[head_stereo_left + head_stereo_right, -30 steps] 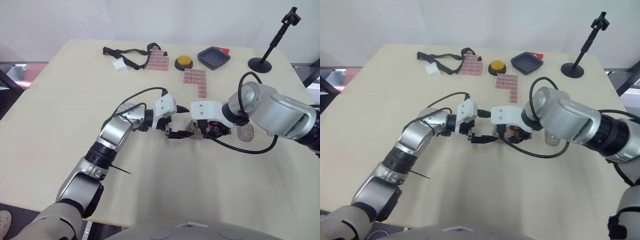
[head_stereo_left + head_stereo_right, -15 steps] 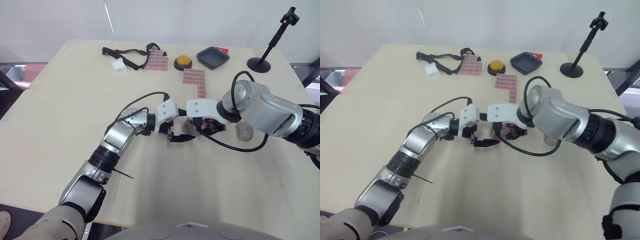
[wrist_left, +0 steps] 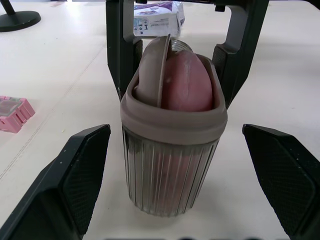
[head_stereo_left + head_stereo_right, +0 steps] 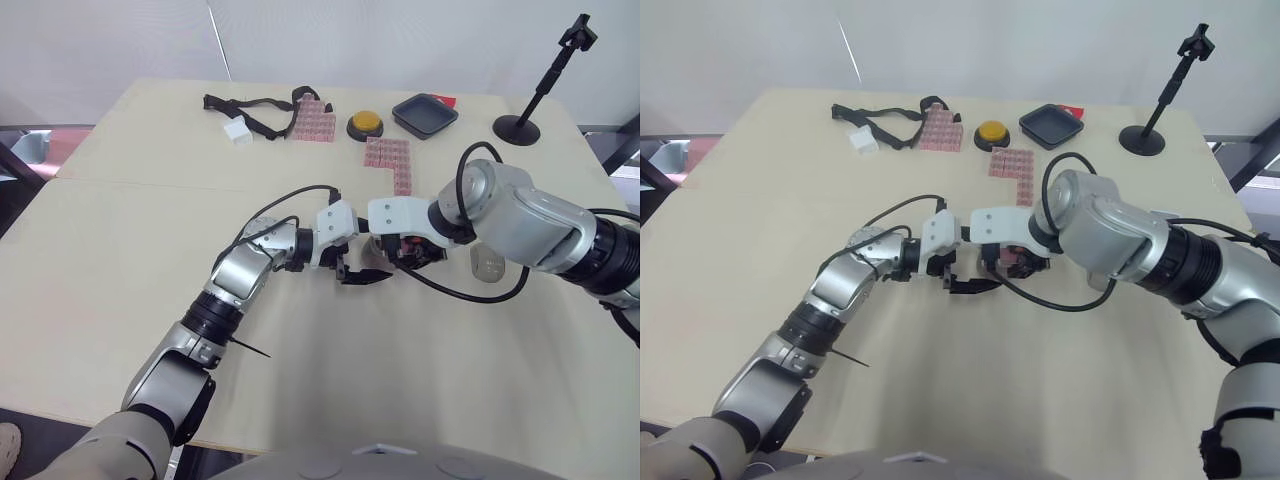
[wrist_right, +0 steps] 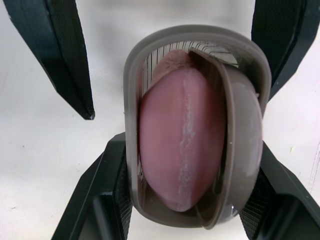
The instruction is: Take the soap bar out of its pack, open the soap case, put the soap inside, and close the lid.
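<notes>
The soap case [image 3: 171, 150], ribbed and translucent with a taupe rim, stands upright on the table [image 4: 150, 230]. A pink soap bar [image 5: 175, 145] sits inside it. A taupe lid-like piece [image 3: 152, 70] is tucked upright beside the soap. My right gripper [image 4: 402, 250] is shut on the case, one finger [image 3: 120, 47] on each side. My left gripper [image 4: 366, 260] is open, its fingers [image 3: 75, 175] straddling the case without touching it. A white and purple soap pack [image 3: 159, 19] lies on the table beyond the case.
A translucent round piece [image 4: 488, 263] lies just right of my right gripper. At the back are pink block pieces [image 4: 392, 160], a yellow button [image 4: 367, 122], a black tray [image 4: 427, 113], a black stand [image 4: 522, 125] and a black strap with a white connector [image 4: 240, 128].
My right gripper, with the case in it, has shifted slightly left toward my left gripper. The left gripper has stayed open around the case.
</notes>
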Robot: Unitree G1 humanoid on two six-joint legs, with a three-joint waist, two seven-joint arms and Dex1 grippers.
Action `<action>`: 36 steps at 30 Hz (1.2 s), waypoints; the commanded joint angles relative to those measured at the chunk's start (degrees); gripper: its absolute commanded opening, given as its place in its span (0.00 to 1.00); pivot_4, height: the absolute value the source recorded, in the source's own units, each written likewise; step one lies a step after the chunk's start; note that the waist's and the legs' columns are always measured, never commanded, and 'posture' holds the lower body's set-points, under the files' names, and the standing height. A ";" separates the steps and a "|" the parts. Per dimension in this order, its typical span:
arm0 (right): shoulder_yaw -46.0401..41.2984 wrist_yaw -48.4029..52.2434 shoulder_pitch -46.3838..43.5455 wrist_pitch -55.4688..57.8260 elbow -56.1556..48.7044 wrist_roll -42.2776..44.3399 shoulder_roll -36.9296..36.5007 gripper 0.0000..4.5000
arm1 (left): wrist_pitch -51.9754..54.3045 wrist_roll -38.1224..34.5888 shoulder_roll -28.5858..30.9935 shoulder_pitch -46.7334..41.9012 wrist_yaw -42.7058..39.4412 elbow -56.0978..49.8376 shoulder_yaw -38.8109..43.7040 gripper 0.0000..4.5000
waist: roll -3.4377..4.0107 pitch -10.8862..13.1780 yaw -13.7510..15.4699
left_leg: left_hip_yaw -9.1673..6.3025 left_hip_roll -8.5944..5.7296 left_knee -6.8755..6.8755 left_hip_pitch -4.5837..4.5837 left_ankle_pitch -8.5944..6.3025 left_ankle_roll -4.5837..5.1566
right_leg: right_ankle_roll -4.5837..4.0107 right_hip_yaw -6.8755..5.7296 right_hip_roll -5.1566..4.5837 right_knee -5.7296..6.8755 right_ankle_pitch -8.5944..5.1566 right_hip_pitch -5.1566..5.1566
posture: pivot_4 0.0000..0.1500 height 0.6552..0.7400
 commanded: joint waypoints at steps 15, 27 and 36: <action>-2.60 0.42 0.45 -0.95 -0.12 -1.95 0.37 0.47 | -2.11 0.11 0.33 -1.78 -0.74 0.71 0.94 1.00 | 0.00 0.00 0.01 | 0.00 0.01 0.05 0.01 0.00 0.00 | 0.00 0.07 0.04 0.05 0.00 0.00 | 1.00 0.93; -2.67 0.54 0.77 -0.80 -0.43 -1.96 0.30 0.47 | -2.83 0.15 0.04 -2.48 -0.58 1.72 1.04 1.00 | 0.00 0.00 0.04 | 0.00 0.01 0.07 0.00 0.00 0.00 | 0.00 0.10 0.05 0.07 0.00 0.00 | 1.00 0.93; -2.67 0.52 0.77 -1.01 -0.28 -2.19 0.35 0.47 | -2.91 0.22 0.10 -2.37 -0.82 1.91 0.81 1.00 | 0.01 0.00 0.04 | 0.00 0.02 0.10 0.00 0.00 -0.01 | 0.00 0.15 0.08 0.10 0.00 0.00 | 1.00 0.93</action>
